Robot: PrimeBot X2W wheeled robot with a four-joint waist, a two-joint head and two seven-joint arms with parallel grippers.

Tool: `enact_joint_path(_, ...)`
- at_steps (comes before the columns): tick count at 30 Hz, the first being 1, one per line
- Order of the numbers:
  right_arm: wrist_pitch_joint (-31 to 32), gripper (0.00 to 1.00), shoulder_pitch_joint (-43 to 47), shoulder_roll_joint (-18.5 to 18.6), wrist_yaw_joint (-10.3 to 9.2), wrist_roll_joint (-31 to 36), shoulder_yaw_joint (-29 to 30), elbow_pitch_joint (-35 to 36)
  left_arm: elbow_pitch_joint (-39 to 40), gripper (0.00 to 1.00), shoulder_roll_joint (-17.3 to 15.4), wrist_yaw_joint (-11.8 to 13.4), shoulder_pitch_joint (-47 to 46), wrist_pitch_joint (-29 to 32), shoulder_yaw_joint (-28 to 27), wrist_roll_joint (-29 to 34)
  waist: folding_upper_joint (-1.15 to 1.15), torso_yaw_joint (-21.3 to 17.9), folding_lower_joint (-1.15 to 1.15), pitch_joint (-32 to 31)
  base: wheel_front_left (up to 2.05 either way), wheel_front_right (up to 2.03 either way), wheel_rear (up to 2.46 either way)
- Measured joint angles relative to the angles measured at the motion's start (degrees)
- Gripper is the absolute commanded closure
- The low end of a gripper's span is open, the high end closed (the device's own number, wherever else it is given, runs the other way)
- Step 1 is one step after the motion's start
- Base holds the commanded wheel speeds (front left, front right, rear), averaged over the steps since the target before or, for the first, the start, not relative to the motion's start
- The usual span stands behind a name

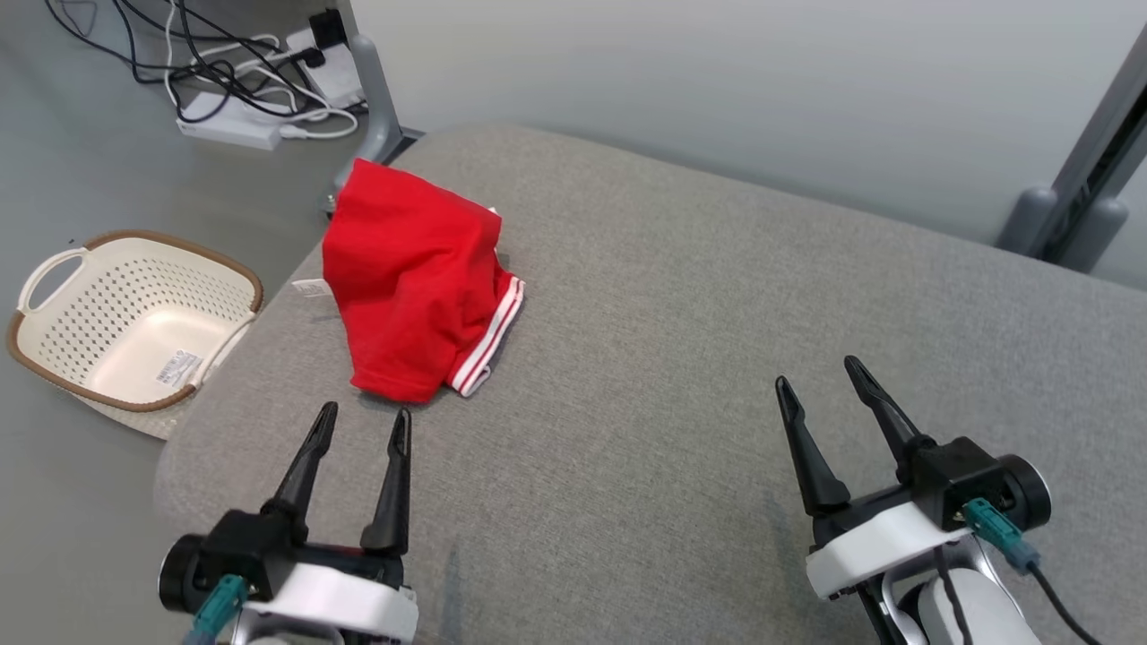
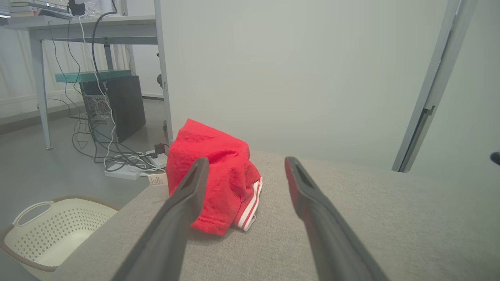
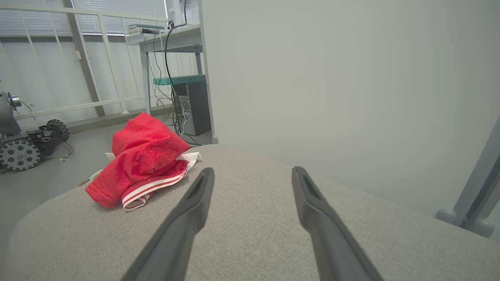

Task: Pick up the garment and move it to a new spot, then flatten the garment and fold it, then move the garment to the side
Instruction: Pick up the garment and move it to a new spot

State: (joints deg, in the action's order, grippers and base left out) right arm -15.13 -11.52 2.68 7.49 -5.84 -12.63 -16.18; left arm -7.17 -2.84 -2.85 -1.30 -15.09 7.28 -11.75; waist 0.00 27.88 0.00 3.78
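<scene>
A red garment [image 1: 408, 282] with white-striped hems lies bunched near the far left edge of the grey cushioned surface [image 1: 681, 358]. It rises as a crumpled heap in the left wrist view [image 2: 218, 171] and sits at the left of the right wrist view [image 3: 142, 160]. My left gripper [image 1: 366, 419] hovers open just short of the garment's near edge, its fingers apart and bare. At the lower right my right gripper [image 1: 817, 374] stands open over bare cushion, well away from the garment.
A cream perforated basket [image 1: 125, 322] with a brown rim stands on the floor left of the cushion. Cables and a power strip [image 1: 233, 125] lie on the floor beyond. A grey partition post [image 1: 376, 98] rises behind the garment; a wall panel runs along the back.
</scene>
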Motion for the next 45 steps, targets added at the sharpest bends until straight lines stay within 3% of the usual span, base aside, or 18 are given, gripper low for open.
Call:
enact_joint_path(5, 0.00, 0.00, -1.52, 0.59, 0.01, 2.87, -1.32, 0.58, -4.24, 0.00, -0.78, -1.58, -5.45, 0.01, -1.20, 0.19, 0.00, -1.41, 0.00, 2.72, 0.00, 0.00, 0.00)
enact_joint_path(7, 0.10, 0.00, -2.46, 1.18, 0.01, 3.41, -1.88, 1.11, -8.27, 0.00, -2.93, -2.19, -8.54, 0.86, -1.11, 0.84, 0.00, -2.37, 0.00, 4.19, 0.00, 0.00, 0.00)
enact_joint_path(20, 2.91, 0.00, -6.96, 2.36, 0.00, 5.87, -5.39, 8.56, -24.54, 0.00, -13.43, -4.20, -31.67, 20.08, -1.66, -4.95, 0.00, -9.54, 0.00, 14.30, 0.00, 0.00, 0.00)
enact_joint_path(27, 3.64, 0.00, -8.31, 2.11, 0.01, 6.06, -8.20, 9.90, -34.64, 0.00, -16.44, -4.41, -39.43, 25.30, -0.01, -4.89, 0.00, -13.31, 0.00, 18.81, 0.00, 0.00, 0.00)
enact_joint_path(39, 3.65, 0.00, -9.75, 2.75, 0.01, 5.83, -10.47, 9.81, -49.45, 0.00, -18.23, -4.49, -47.54, 31.73, 0.13, -7.71, 0.00, -17.11, 0.00, 23.26, 0.00, 0.00, 0.00)
enact_joint_path(40, 3.50, 0.00, -10.00, 2.72, 0.01, 5.83, -10.43, 9.80, -50.21, 0.08, -18.24, -4.50, -47.88, 31.81, -0.01, -8.14, 0.00, -17.25, 0.00, 23.39, 0.00, 0.00, 0.00)
enact_joint_path(41, 3.49, 0.00, -10.27, 2.71, 0.01, 5.83, -10.38, 9.79, -50.88, 0.49, -18.27, -4.50, -48.31, 31.89, -0.04, -8.46, 0.00, -17.37, 0.00, 23.48, 0.00, 0.00, 0.00)
enact_joint_path(42, 3.41, 0.00, -10.38, 2.69, 0.01, 5.83, -10.29, 9.79, -51.30, 0.70, -18.31, -4.57, -48.63, 31.88, 0.04, -8.56, 0.00, -17.48, 0.00, 23.53, 0.00, 0.00, 0.00)
enact_joint_path(44, 3.28, 0.00, -10.38, 2.65, 0.01, 5.84, -9.92, 9.68, -52.19, 1.00, -18.19, -4.58, -49.01, 31.60, 0.24, -8.88, 0.00, -17.58, 0.00, 23.52, 0.00, 0.00, 0.00)
enact_joint_path(45, 3.16, 0.00, -10.39, 2.66, 0.01, 5.87, -9.67, 9.59, -52.61, 1.00, -18.12, -4.58, -49.33, 31.40, 0.44, -8.96, 0.00, -17.58, 0.00, 23.45, 0.00, 0.00, 0.00)
